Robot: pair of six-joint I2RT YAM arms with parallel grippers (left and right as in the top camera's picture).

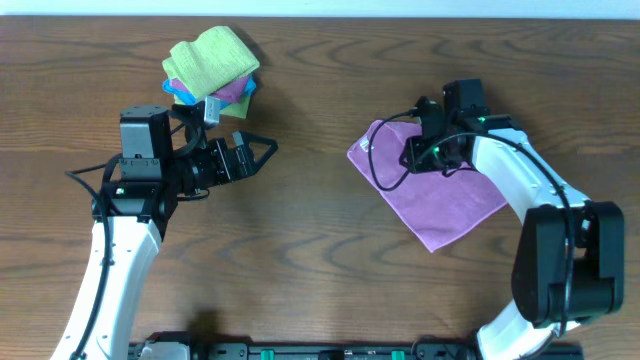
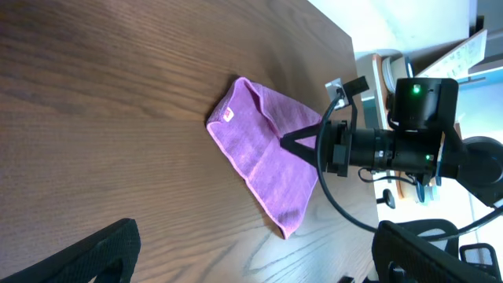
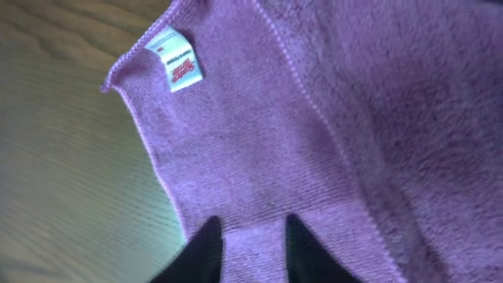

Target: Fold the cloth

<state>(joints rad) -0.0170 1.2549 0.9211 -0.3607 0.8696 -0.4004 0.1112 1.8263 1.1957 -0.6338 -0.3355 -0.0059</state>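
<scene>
While the left pincer point(image 1: 258, 158) stands apart, right pincer point(image 3: 253, 229) closing just above the cloth point(image 3: 330, 118), white label point(image 3: 177, 67) showing.

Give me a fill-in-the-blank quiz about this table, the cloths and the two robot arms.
1. The right end effector is just above the light ____ cloth.
2. The small label at that cloth's edge is ____.
3. The left end effector has its jaws ____, with nothing between them.
4. The pile near the left arm has a lime-____ towel on top.
Missing words: purple; white; open; green.
</scene>
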